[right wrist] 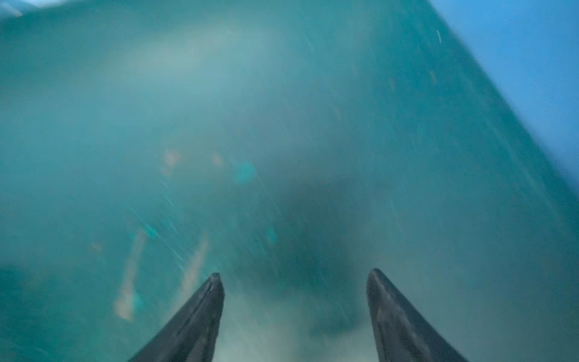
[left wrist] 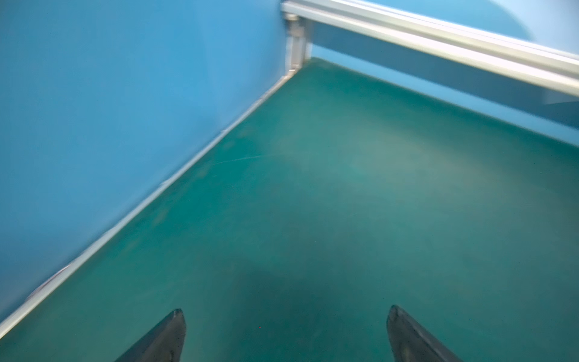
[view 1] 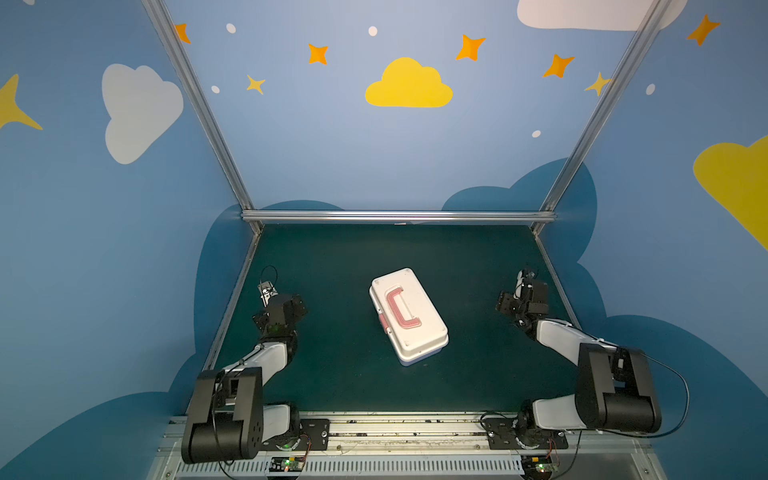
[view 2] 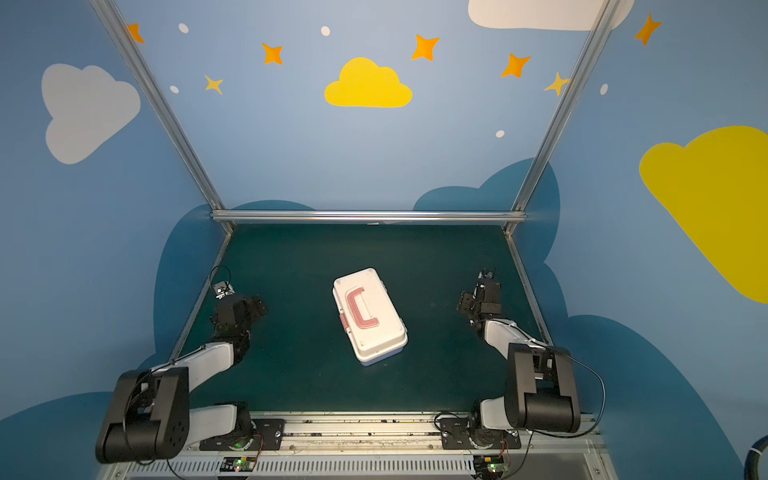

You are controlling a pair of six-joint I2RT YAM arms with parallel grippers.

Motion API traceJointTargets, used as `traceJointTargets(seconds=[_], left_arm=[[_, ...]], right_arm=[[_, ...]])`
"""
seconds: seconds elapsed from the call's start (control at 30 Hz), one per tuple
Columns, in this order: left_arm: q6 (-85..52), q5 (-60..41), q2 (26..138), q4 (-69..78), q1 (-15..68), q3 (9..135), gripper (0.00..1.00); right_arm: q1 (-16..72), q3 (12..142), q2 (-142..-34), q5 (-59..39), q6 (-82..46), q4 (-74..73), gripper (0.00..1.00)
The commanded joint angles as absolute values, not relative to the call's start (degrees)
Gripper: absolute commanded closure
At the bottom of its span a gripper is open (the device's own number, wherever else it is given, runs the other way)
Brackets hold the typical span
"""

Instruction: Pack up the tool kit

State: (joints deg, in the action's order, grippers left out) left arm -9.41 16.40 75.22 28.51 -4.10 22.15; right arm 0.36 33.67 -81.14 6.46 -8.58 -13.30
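Rect. plastic tool kit (view 1: 409, 316) (view 2: 370, 316) is seen lying flat approx. mid-way across the dark green mat (view 1: 332, 257) in both top views, long axis skewed from far-left to near-right. White lid (view 1: 419, 332) is shut. Pink-red C-shaped handle (view 1: 394, 309) (view 2: 354, 309) is folded flat on it, open side of the C turned to the right of the views. Small pink latch (view 1: 382, 323) (view 2: 342, 321) is seen on the kit's left-facing long side. Lavender-blue base (view 1: 409, 362) is visible only as a thin strip under the lid at the near corner; contents are hidden. Left gripper (left wrist: 285, 313) is shown in the left wrist view w/ dark fingers (left wrist: 169, 335) spread wide and nothing between them, only mat beneath. Light-blue wall (left wrist: 125, 94) and silver alu frame rail (left wrist: 438, 40) are seen ahead of it. In both top views the left arm is placed at the left mat edge, well apart from the kit. Right gripper (right wrist: 294, 274) is shown in the right wrist view w/ fingers (right wrist: 200, 313) also apart, nothing pinched. That view is heavily smeared, so only mat and a strip of blue wall can be made out. Right arm is placed at the right mat edge, likewise well apart from the kit. No contact betw. either gripper and the kit.
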Motion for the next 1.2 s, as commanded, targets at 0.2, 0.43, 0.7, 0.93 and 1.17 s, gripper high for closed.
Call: traceJointTargets(seconds=[0.2,0.43,0.7,0.93,1.17], left_arm=[[-2.57,1.0,86.31,40.08,-2.52,24.82,0.0],[-2.65,1.59,86.83,40.72,-2.23,24.68,0.0],[-2.63,1.67,86.87,40.78,-2.16,24.7,0.0],[-2.63,1.67,86.75,40.78,-2.11,24.7,0.0],[-2.59,1.68,86.84,40.78,-2.12,24.7,0.0]], right_arm=[[4.15,30.6,-83.02,6.75,-3.2,-24.32,0.13],[2.9,31.66,-83.23,4.09,-3.9,-22.73,0.13],[2.84,31.64,-83.23,3.96,-4.01,-22.67,0.13],[2.92,31.73,-83.23,3.87,-4.04,-22.75,0.13],[2.8,31.87,-83.33,3.6,-3.92,-22.52,0.13]])
